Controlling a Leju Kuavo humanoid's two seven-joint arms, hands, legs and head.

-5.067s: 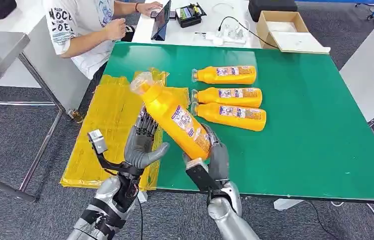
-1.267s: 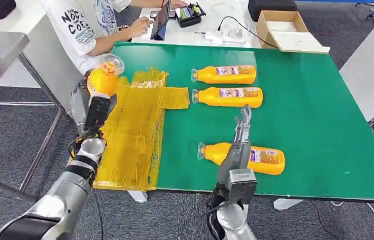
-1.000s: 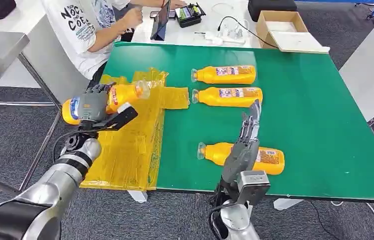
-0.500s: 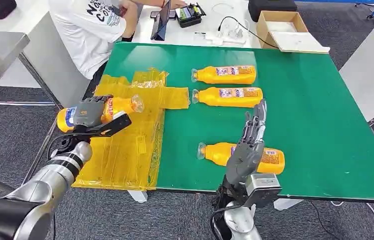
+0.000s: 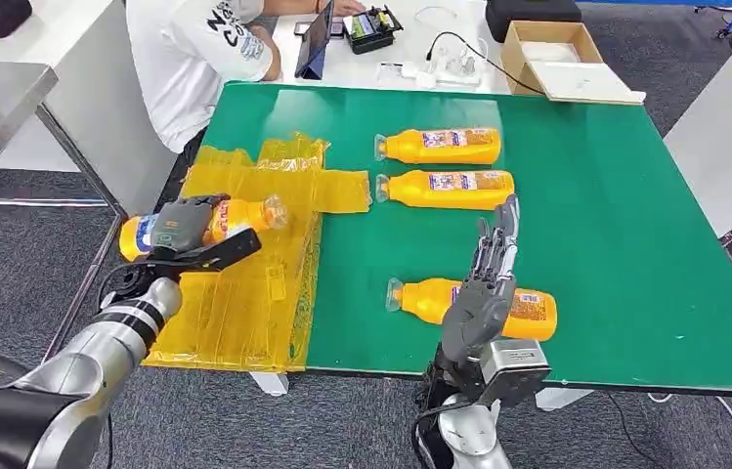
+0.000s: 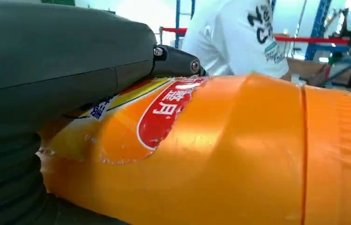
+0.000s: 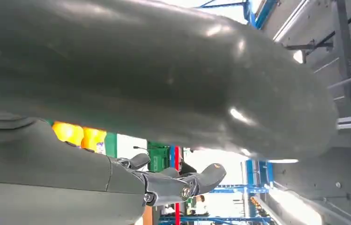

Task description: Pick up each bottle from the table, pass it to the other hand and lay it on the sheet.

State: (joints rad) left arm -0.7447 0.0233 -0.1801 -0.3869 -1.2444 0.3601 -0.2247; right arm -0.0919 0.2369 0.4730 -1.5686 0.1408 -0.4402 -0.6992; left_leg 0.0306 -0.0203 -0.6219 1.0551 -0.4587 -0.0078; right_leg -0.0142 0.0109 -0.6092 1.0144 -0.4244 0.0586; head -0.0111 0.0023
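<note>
Four orange bottles in all. Nearest, at 6 o'clock in the head view, right hand [image 5: 480, 311] is raised over the near counter edge, fingers [image 5: 495, 244] straight up and spread, holding nothing. Just behind it a near bottle [image 5: 528, 311] lies on its side on the green counter [image 5: 635, 244], cap toward 9 o'clock; contact with the hand cannot be told. At 9 o'clock, left hand [image 5: 182, 230] grips the held bottle [image 5: 236, 216] around its middle, fingers wrapped over the label, bottle roughly level, cap toward 3 o'clock, over the left part of the yellow sheet [image 5: 254, 293]; whether it touches the sheet is unclear. Left wrist view: held bottle [image 6: 239, 154] up close, red label under the hand [image 6: 61, 70]. Farther, toward 12 o'clock, middle bottle [image 5: 450, 190] and far bottle [image 5: 440, 146] lie side by side, caps toward 9 o'clock. Beyond, a person [image 5: 195, 59] in a white shirt sits at the far-left corner, and a cardboard box [image 5: 557, 59] sits at 1 o'clock.
</note>
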